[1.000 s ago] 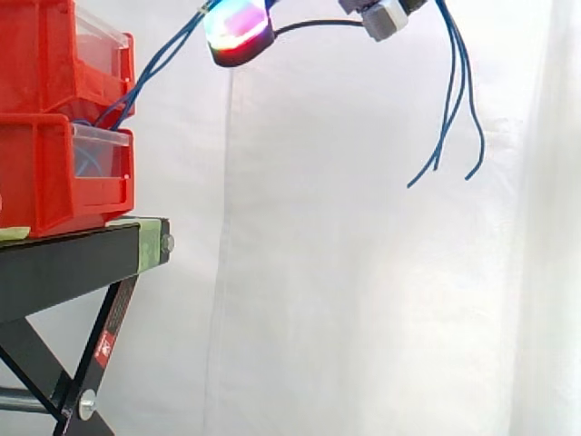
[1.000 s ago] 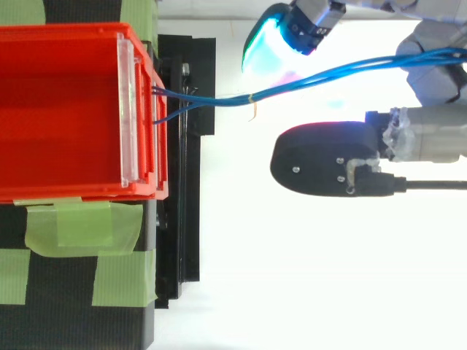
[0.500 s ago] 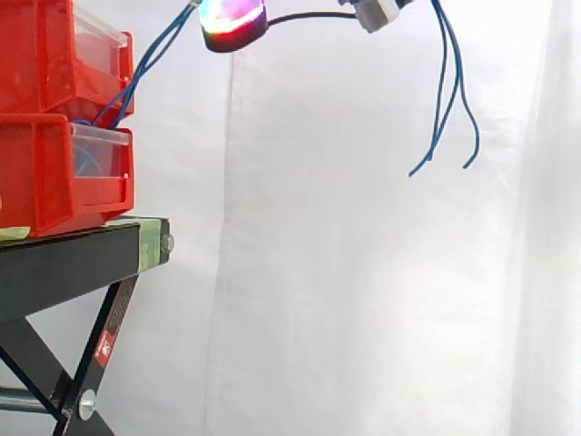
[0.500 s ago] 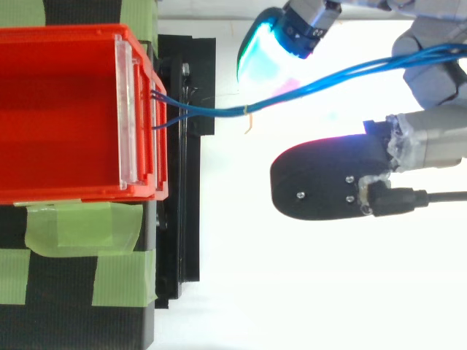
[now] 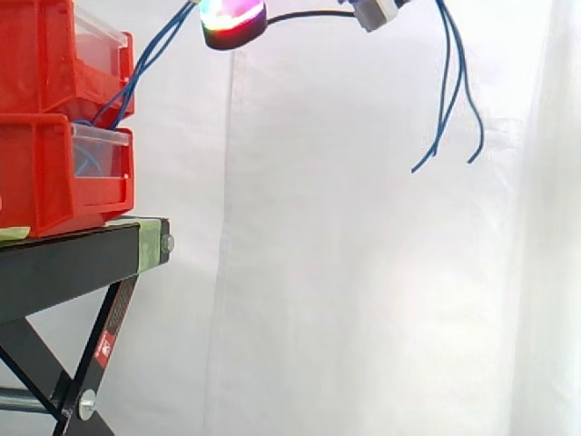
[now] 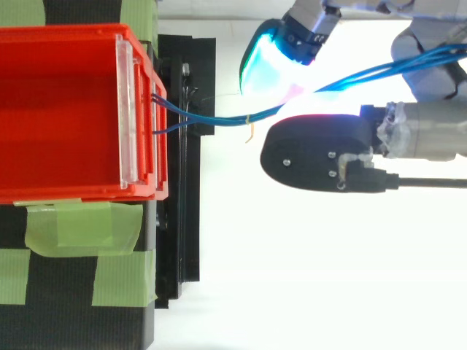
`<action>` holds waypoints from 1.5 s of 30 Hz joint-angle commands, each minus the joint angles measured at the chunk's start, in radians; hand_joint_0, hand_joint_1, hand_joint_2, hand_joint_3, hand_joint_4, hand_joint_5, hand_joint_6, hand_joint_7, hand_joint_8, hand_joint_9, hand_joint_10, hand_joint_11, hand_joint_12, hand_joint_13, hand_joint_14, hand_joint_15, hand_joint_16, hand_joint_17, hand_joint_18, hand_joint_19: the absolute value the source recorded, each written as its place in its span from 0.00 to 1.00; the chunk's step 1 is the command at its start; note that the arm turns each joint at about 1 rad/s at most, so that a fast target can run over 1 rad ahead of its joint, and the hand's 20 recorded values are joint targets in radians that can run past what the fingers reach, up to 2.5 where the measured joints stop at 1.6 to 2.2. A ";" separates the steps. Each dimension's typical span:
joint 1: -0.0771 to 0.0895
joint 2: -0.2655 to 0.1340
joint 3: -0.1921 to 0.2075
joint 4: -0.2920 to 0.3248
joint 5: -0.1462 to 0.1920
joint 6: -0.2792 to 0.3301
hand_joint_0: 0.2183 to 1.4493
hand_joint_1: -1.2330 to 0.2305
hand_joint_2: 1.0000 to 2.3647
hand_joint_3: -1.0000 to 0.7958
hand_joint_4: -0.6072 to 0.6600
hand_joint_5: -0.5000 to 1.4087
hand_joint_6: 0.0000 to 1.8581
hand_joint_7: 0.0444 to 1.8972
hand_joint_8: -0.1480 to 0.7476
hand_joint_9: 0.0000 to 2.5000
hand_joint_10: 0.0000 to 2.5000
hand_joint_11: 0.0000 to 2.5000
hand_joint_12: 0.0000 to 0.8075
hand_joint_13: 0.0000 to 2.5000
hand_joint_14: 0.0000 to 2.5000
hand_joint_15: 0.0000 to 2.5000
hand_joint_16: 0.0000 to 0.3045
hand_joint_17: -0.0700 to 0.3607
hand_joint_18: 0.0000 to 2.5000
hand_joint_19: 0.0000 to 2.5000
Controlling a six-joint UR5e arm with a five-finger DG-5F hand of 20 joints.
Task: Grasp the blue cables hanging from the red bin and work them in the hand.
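The hand (image 6: 321,153) sits high, above and to the right of the stand (image 5: 82,263). Its fingers are closed on the cables (image 6: 211,117): the strands pass between a cyan-glowing pad (image 6: 270,65) and a dark-backed pad, and the two pads nearly touch. The cables leave the lower bin (image 5: 45,177) at its clear front, below the upper bin (image 5: 45,54). They slant up to the hand, cross it, and their free ends hang loose on its right side.

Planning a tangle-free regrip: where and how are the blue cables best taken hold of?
Probably the blue cables where taut between the red bin and the hand, beside the tie bundling the strands. Pinch sideways across them; the free ends hang splayed.
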 commanded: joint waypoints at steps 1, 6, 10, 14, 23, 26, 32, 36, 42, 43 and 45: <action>0.000 0.000 0.000 0.001 0.000 -0.002 0.65 0.40 0.02 0.46 0.83 0.48 0.01 0.61 0.67 0.72 1.00 1.00 0.66 0.76 1.00 0.56 0.67 0.52 1.00 0.30; 0.000 0.000 0.000 0.001 0.000 -0.002 0.66 0.42 0.02 0.61 0.81 0.48 0.01 0.60 0.67 0.72 1.00 1.00 0.66 0.76 1.00 0.56 0.67 0.52 1.00 0.30; 0.000 0.000 0.000 0.001 0.000 -0.002 0.66 0.42 0.02 0.68 0.81 0.48 0.01 0.60 0.67 0.72 1.00 1.00 0.66 0.76 1.00 0.56 0.67 0.52 1.00 0.30; 0.000 0.000 0.000 0.001 0.000 -0.002 0.67 0.42 0.01 0.67 0.81 0.48 0.01 0.59 0.67 0.72 1.00 1.00 0.66 0.76 1.00 0.56 0.67 0.52 1.00 0.30; 0.000 0.000 0.000 0.001 0.000 -0.002 0.63 0.42 0.02 0.44 0.82 0.47 0.01 0.59 0.67 0.72 1.00 1.00 0.66 0.76 1.00 0.56 0.67 0.52 1.00 0.30; 0.000 0.000 0.000 0.001 0.000 -0.002 0.68 0.42 0.02 0.53 0.81 0.47 0.01 0.59 0.67 0.72 1.00 1.00 0.66 0.76 1.00 0.56 0.67 0.52 1.00 0.30; 0.001 0.000 0.000 0.001 0.002 -0.002 0.58 0.43 0.02 0.39 0.83 0.47 0.01 0.59 0.67 0.72 1.00 1.00 0.66 0.76 1.00 0.56 0.67 0.52 1.00 0.30; 0.003 0.000 0.000 0.001 0.002 -0.002 0.56 0.44 0.01 0.22 0.84 0.48 0.01 0.60 0.67 0.72 1.00 1.00 0.66 0.76 1.00 0.56 0.67 0.52 1.00 0.30; 0.004 0.000 0.000 0.001 0.002 -0.002 0.61 0.41 0.02 0.28 0.85 0.48 0.01 0.61 0.67 0.72 1.00 1.00 0.66 0.76 1.00 0.56 0.67 0.52 1.00 0.30; 0.004 0.000 0.002 0.001 0.002 -0.002 0.62 0.40 0.02 0.30 0.85 0.48 0.01 0.61 0.67 0.72 1.00 1.00 0.66 0.76 1.00 0.56 0.67 0.52 1.00 0.30; 0.004 0.000 0.000 0.001 0.002 -0.002 0.63 0.40 0.02 0.32 0.85 0.48 0.01 0.61 0.67 0.72 1.00 1.00 0.66 0.76 1.00 0.56 0.67 0.52 1.00 0.30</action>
